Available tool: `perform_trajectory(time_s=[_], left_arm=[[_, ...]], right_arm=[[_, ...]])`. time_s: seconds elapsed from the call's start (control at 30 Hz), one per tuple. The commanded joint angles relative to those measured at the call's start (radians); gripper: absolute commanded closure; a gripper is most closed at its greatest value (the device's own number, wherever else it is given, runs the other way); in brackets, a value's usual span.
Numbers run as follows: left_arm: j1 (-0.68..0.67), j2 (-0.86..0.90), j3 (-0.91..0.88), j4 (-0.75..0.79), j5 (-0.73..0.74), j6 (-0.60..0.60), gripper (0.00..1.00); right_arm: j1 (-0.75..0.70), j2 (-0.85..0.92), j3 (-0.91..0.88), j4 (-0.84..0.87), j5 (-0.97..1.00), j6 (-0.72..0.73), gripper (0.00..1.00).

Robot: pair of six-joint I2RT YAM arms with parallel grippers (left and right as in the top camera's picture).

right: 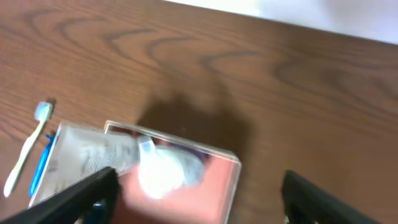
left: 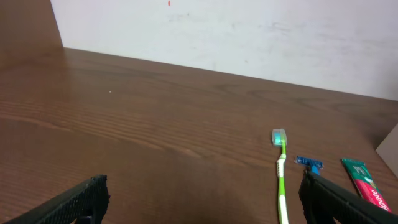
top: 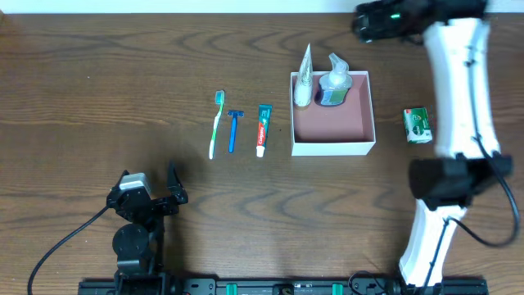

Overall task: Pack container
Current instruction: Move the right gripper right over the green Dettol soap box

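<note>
Container [top: 333,148]: right of centre, bottle [top: 334,86] and pouch [top: 304,78] inside. Left gripper [left: 205,202], right gripper [right: 199,199]: both released, empty. We judge packing part-done; next calls for grasping the toothpaste [top: 263,127] just left of it.

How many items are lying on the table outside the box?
4: the toothbrush, razor and toothpaste in a row left of the container, and a green packet to its right.
</note>
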Motion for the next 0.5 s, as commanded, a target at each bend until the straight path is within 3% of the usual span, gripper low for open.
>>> perform_trajectory(time_s=[0.0,0.17,0.27,0.47], left_arm=[[0.004,0.0,-0.023,-0.033,-0.027,-0.001,0.02],[0.004,0.0,-0.023,-0.033,-0.027,-0.001,0.02],[0.004,0.0,-0.023,-0.033,-0.027,-0.001,0.02],[0.004,0.0,-0.023,-0.033,-0.027,-0.001,0.02]], right_arm=[[-0.067,-0.071,0.029,-0.099,0.08,-0.032,0.12],[-0.156,-0.068,0.013,-0.315,0.11,-0.092,0.06],[-0.198,-0.076,-0.054,-0.315,0.127,-0.086,0.01],[-0.25,-0.076,-0.275,-0.243,0.127,-0.132,0.01]])
